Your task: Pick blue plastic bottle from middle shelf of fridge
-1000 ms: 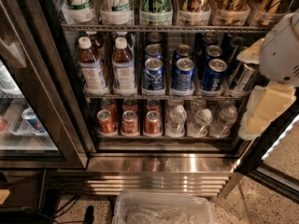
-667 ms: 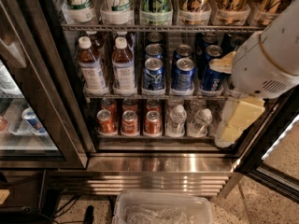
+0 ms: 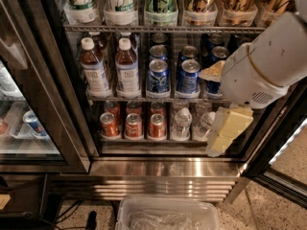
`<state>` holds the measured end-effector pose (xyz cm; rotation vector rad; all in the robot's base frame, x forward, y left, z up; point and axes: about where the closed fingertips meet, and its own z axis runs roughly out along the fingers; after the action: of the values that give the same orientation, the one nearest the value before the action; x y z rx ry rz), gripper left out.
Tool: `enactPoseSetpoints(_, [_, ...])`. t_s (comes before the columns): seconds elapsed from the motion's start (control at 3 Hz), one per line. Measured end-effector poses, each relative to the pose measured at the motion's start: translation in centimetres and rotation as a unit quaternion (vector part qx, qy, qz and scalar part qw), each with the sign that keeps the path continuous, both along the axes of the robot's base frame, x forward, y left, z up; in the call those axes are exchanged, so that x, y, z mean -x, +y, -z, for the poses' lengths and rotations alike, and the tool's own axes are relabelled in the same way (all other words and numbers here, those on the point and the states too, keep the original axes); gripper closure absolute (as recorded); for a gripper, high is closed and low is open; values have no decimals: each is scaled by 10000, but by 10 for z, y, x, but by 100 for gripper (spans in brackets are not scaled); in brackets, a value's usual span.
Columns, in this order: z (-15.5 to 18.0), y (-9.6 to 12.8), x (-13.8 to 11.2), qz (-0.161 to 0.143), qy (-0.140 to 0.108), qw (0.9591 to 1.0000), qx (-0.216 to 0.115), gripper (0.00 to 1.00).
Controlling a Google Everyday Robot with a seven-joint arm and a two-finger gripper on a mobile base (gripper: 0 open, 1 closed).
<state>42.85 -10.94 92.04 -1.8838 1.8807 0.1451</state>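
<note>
The fridge stands open in front of me. Its middle shelf holds two brown-drink bottles at the left and several blue cans to their right. The blue plastic bottle is the right one of the two, upright, with a white cap and a pale blue label with a square logo. The bottle to its left has a whiter label. My gripper hangs from the big white arm at the right, in front of the lower rack's right end, far right of the bottle. It holds nothing that I can see.
The top rack holds tall cans. The lower rack holds orange cans and water bottles. A steel base with a grille is below. A clear plastic bin sits on the floor. Another cooler's glass door is at the left.
The white arm and gripper have swung left and forward from the right edge, and now cover the right ends of the middle and lower racks. The bottles and cans have not moved.
</note>
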Motion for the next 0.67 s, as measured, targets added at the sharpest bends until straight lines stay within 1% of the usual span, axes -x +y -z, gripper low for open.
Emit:
enactPoseSetpoints(0.33, [1, 1, 1, 91, -12, 9998, -174, 0])
enactPoseSetpoints(0.67, [27, 24, -3, 278, 99, 9970, -710, 0])
